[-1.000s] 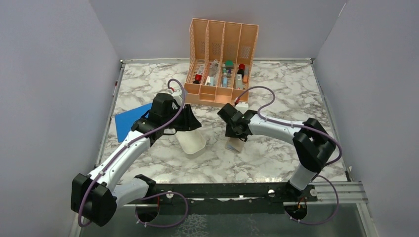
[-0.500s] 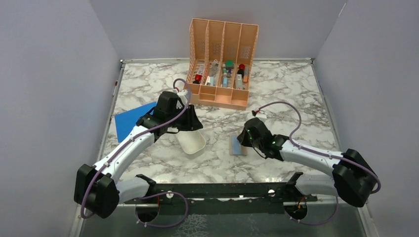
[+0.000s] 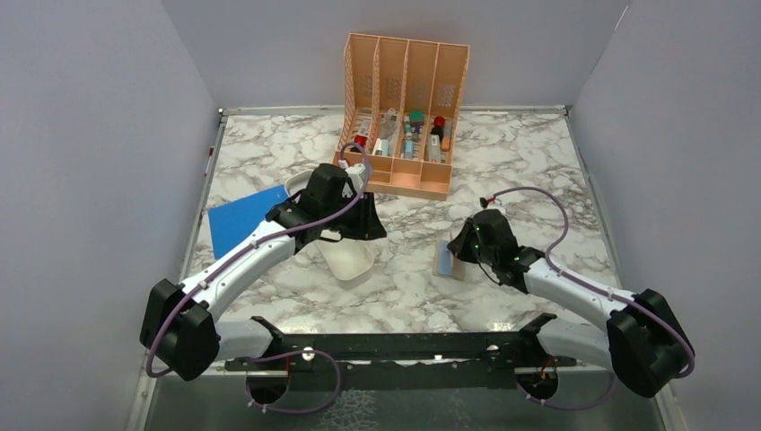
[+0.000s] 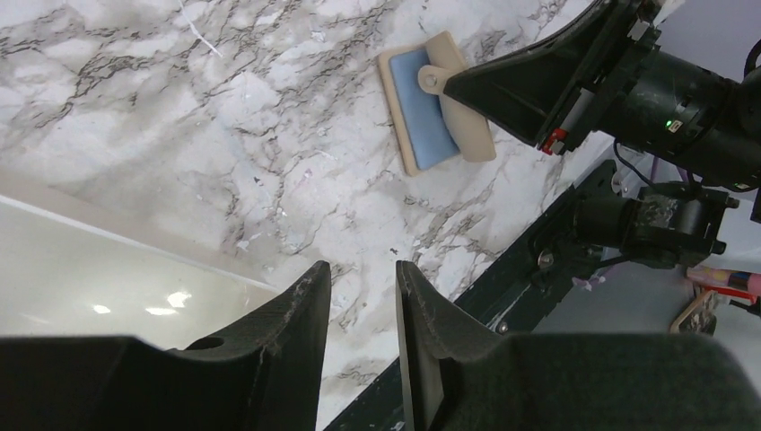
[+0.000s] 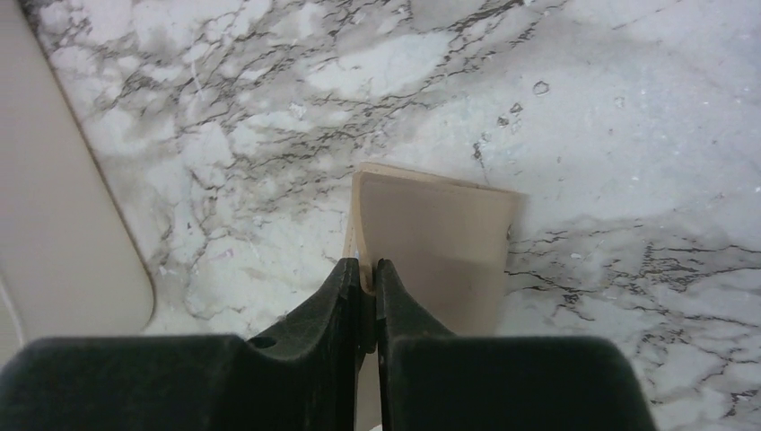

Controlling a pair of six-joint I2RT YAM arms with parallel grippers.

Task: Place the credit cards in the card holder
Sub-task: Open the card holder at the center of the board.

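Your right gripper (image 5: 366, 266) clamps the tan card holder (image 5: 435, 241) on the marble table (image 3: 538, 180) — its 2 fingers are pressed tight together on the edge of the holder's flap, and no gap shows between them in the right wrist view. The left wrist view shows the card holder (image 4: 437, 112) lying opened on the marble, with a flat blue rectangle on its inner face and a tan tab with a pale round snap (image 4: 430, 79) reaching over the rectangle's upper edge. Whether the blue is the holder's own inner panel or a card, in a sleeve or not, you cannot tell. From above, the holder (image 3: 446, 260) lies right of centre on the table, apart from the white tray (image 3: 352, 260) on its left, with the right gripper (image 3: 460, 247) touching its far right side.

Your left gripper (image 4: 361, 269) hangs empty, its 2 fingers parted by a narrow gap through which bare marble shows. It hovers just past the rim of the white tray (image 4: 108, 278), and in the top view the left gripper (image 3: 366, 224) sits over the tray's far end.

Behind both arms — at the far edge of the table — the orange rack (image 3: 404, 108) stands with 4 slots holding small items. A blue sheet (image 3: 235, 223) lies flat at the table's left, partly under the left arm
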